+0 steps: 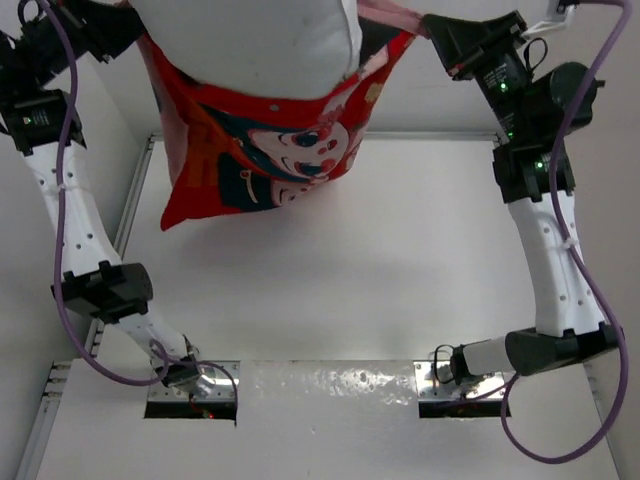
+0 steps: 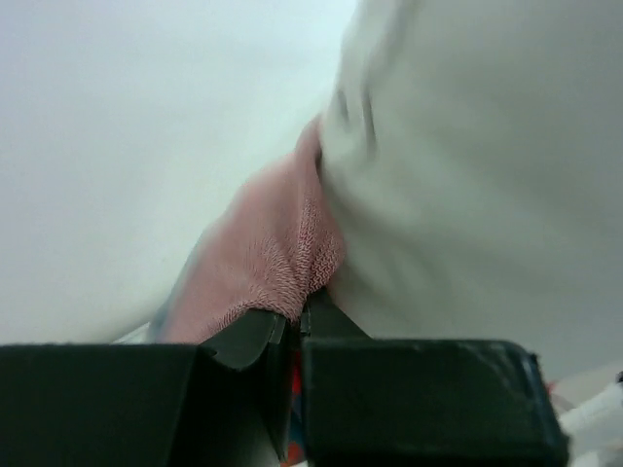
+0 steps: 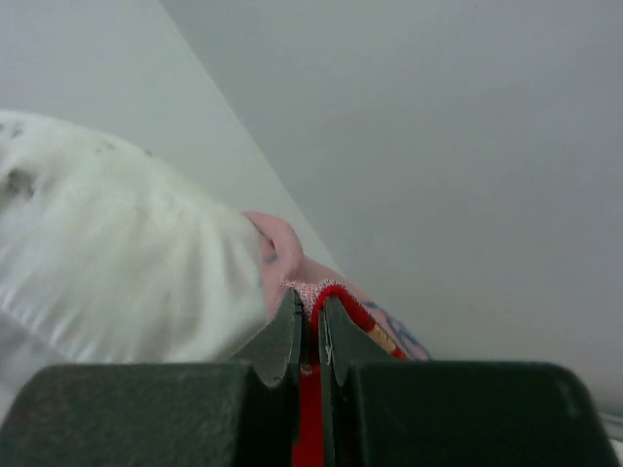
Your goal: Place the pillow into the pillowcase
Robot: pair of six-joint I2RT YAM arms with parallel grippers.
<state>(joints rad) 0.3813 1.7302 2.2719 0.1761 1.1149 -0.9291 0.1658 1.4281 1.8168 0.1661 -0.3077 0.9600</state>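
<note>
One pillow (image 1: 250, 45) at twelve o'clock; one pillowcase (image 1: 260, 150); one tabletop (image 1: 400, 270). Two arms: left arm (image 1: 82, 238), right arm (image 1: 545, 250). Two pincers: left pincer (image 2: 297, 321), right pincer (image 3: 308, 313). Two purple cables (image 1: 62, 150) (image 1: 592, 292).

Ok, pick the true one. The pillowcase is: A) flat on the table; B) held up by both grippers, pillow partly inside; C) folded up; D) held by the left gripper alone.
B: left gripper and right gripper are each shut on the pillowcase rim, pillow sticking out.
</note>
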